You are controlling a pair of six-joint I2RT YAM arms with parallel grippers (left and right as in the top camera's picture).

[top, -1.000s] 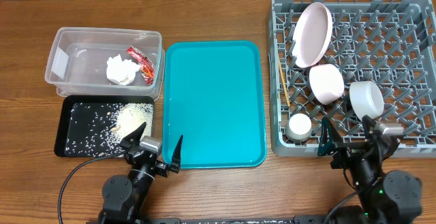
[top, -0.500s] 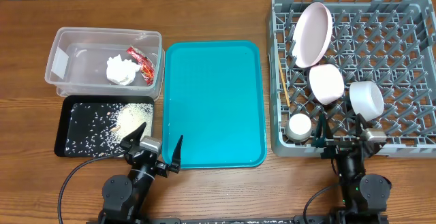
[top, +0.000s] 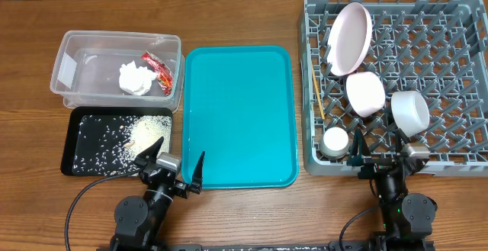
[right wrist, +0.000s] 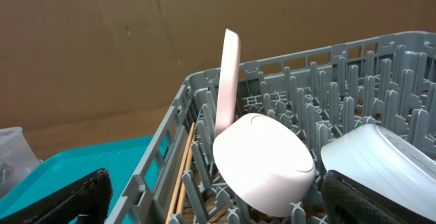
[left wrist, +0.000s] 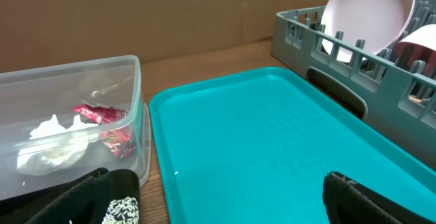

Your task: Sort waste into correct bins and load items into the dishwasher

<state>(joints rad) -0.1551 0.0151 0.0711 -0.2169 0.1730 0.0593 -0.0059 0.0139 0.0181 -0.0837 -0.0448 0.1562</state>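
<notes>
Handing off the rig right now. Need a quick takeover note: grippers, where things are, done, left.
Left gripper and right gripper: both open, holding nothing.
Napkin and wrapper in clear tub; rice in black tray.
Plate, pink bowl, white bowl, cup, chopsticks in dish rack.
Done: sorting and loading, apparently.
Left: nothing visible; likely just park arms.

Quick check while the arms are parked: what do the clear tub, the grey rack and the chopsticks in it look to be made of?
Tub: clear glossy plastic by the look; the napkin and wrapper show through its wall.
Rack: grey moulded plastic, matte, with a grid base and pegs in one piece.
Chopsticks: probably wood or bamboo, pale tan and unglossed; too thin to see any grain.
</notes>
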